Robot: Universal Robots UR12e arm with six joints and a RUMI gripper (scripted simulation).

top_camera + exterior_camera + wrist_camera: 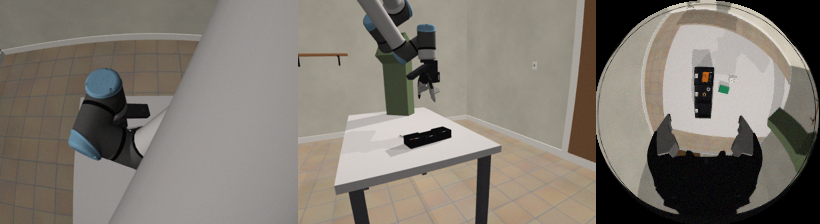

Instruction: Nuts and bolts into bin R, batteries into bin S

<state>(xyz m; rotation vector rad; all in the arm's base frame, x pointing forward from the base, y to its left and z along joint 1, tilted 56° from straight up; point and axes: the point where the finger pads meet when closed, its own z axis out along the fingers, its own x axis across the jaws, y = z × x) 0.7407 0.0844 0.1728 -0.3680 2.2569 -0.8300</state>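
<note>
One green block (724, 89) looks the likeliest thing to go for, perhaps a battery, though it is too small to be sure. It lies on the worktop (101, 191) (377, 159) (678, 90), just beside the row of black bins (428, 139) (703, 107), on their far side. A small white thing (732, 79) lies next to it, a little farther left. In the bins, an orange block (705, 77) sits in the left end one and two small rings, maybe nuts, in the middle one; the R and S marks are too small to read.

The fingers (432, 94) stand wide open with nothing between them, pointing down, high above the worktop and well apart from everything on it. From them the green block lies below and to the left, so the reach should go left as it drops. Its longer side runs roughly near to far, much as the line from fingertip to fingertip does; the bins run across that line. To pinch the block by its long sides, the wrist would probably need about a quarter turn. Coming down too near, a finger could knock the bins' wall.
</note>
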